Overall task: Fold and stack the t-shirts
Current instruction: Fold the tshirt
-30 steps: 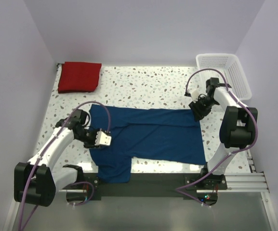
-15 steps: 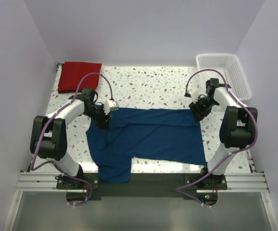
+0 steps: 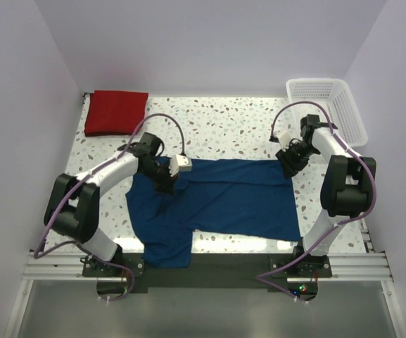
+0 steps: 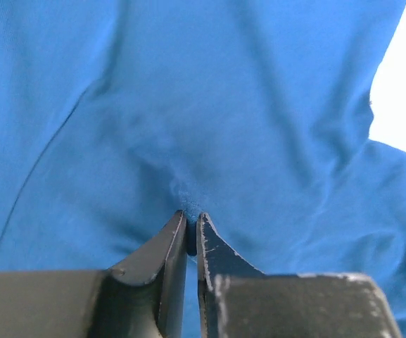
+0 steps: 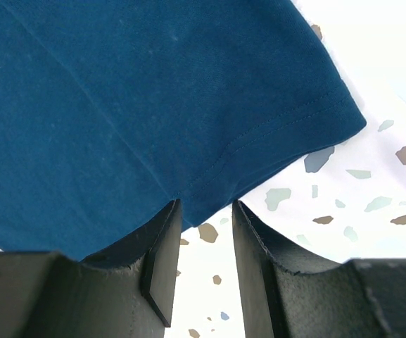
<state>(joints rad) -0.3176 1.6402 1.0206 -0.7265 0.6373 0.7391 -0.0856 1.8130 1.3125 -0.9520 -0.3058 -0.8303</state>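
The navy blue t-shirt (image 3: 224, 201) lies spread across the middle of the table, one sleeve reaching the front edge. My left gripper (image 3: 166, 182) is over its back left part, shut on a small pinch of the fabric (image 4: 191, 225). My right gripper (image 3: 288, 163) is at the shirt's back right corner. It is open, and the hemmed edge (image 5: 273, 127) lies just past its fingertips (image 5: 167, 211), with bare table between the jaws. The red t-shirt (image 3: 116, 113) lies folded at the back left corner.
A white lattice basket (image 3: 327, 105) stands at the back right, just behind the right arm. The table (image 3: 224, 127) is speckled white, with walls close on the left, right and back. A metal rail runs along the front edge.
My left arm has swung from the front left to the shirt's back left, then a little right, and has shut on the fabric. The right arm has not moved.
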